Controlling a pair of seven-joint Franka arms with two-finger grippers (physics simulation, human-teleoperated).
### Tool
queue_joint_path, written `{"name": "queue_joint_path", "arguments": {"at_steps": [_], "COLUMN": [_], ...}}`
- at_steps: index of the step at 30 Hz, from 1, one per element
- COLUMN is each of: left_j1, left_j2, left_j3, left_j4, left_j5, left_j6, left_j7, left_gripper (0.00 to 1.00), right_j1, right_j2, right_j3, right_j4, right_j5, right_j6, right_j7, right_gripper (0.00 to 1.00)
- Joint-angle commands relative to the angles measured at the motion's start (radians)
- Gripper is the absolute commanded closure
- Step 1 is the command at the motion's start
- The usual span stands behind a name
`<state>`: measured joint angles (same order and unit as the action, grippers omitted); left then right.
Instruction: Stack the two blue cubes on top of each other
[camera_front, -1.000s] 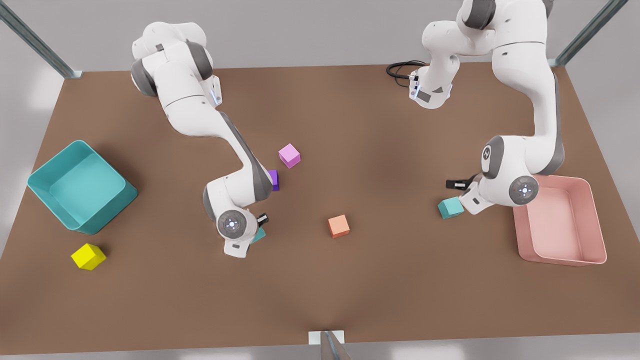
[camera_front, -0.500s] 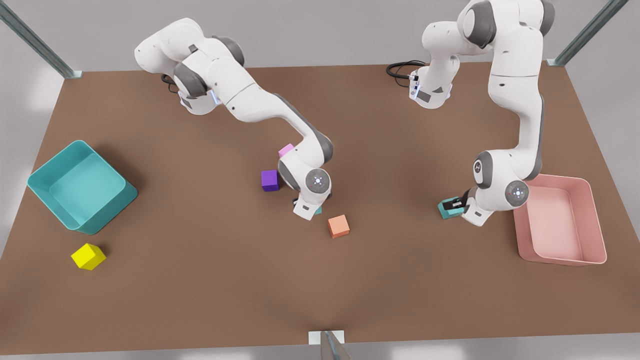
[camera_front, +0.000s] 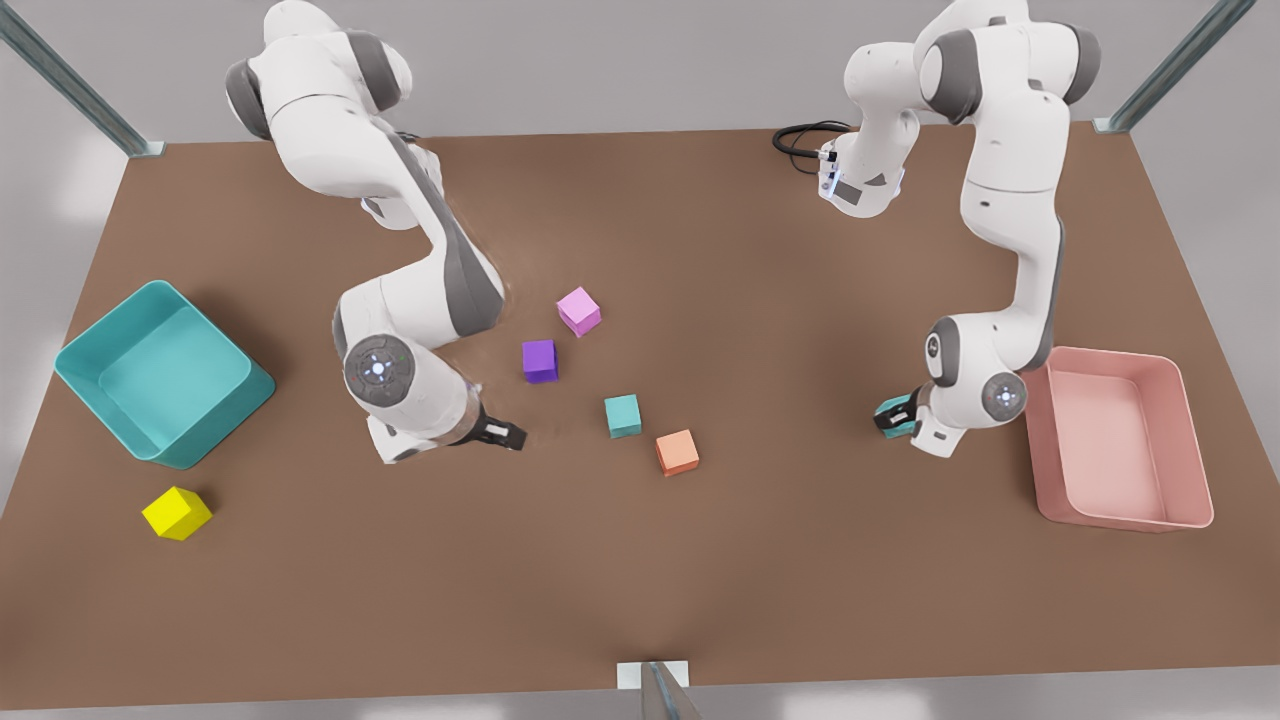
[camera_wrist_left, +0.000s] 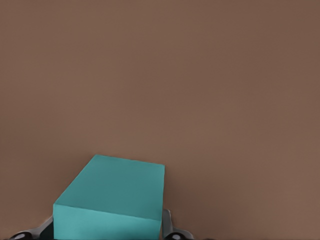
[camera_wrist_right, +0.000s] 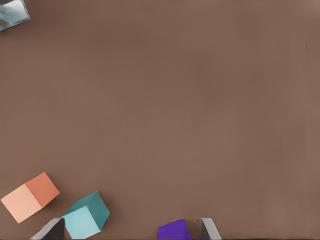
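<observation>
One blue cube (camera_front: 622, 415) lies free on the brown table near the middle, also in the right wrist view (camera_wrist_right: 86, 216). My right gripper (camera_front: 505, 435), on the arm at the front view's left, hovers well above the table to the left of that cube, open (camera_wrist_right: 130, 229) with nothing between its fingers. The other blue cube (camera_front: 885, 408) sits on the table at the front view's right. My left gripper (camera_front: 895, 418) is down over it, shut on it. In the left wrist view this cube (camera_wrist_left: 117, 192) sits between the fingers.
An orange cube (camera_front: 677, 451) lies just right of the free blue cube. A purple cube (camera_front: 539, 360) and a pink cube (camera_front: 579, 310) are behind it. A yellow cube (camera_front: 176, 512) and teal tray (camera_front: 90, 340) sit far left, a pink tray (camera_front: 1190, 440) far right.
The right arm carried its blue cube toward the table's middle, let it go and drew back left. The left gripper came down over the other blue cube and shut on it.
</observation>
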<state>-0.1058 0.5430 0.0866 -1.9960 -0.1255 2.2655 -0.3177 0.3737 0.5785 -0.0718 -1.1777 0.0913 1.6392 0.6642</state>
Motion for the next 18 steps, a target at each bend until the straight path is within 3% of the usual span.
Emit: {"name": "queue_joint_path", "arguments": {"at_steps": [1,3,5,7,9,13,16,18], "left_j1": [-0.002,-0.003,-0.002,-0.005,-0.003,-0.017,-0.219,-0.255], "left_j2": [0.002,-0.001,-0.032,-0.072,-0.104,-0.072,0.092,0.166], "left_j3": [0.001,-0.001,-0.044,-0.073,-0.154,-0.444,-0.452,-0.452], "left_j4": [0.000,0.002,0.013,0.066,0.174,0.264,0.471,0.568], "left_j5": [-0.006,-0.006,0.010,0.024,0.024,0.142,0.182,0.218], "left_j6": [0.026,0.023,0.019,-0.064,-0.245,-0.250,-0.248,-0.247], "left_j7": [-0.096,-0.095,-0.092,-0.092,-0.110,-0.499,-0.807,-0.902], "left_gripper": [0.37,0.37,0.37,0.36,0.36,0.36,0.36,0.36], "right_j1": [-0.105,-0.142,-0.157,-0.246,-0.289,-0.277,-0.275,-0.275], "right_j2": [0.007,-0.041,-0.205,-0.425,-0.509,-0.460,-0.436,-0.436], "right_j3": [-0.013,-0.016,-0.006,0.063,0.096,0.093,0.096,0.096], "right_j4": [0.007,0.125,0.099,-0.100,-0.318,-0.298,-0.272,-0.275], "right_j5": [-0.209,-0.300,-0.283,-0.171,-0.166,-0.225,-0.220,-0.217], "right_j6": [-0.326,-0.338,-0.358,-0.337,-0.187,-0.219,-0.231,-0.239], "right_j7": [-0.369,-0.796,-0.871,-0.854,-0.822,-0.818,-0.767,-0.723], "right_gripper": [0.00,0.00,0.00,0.00,0.00,0.00,0.00,0.00]}}
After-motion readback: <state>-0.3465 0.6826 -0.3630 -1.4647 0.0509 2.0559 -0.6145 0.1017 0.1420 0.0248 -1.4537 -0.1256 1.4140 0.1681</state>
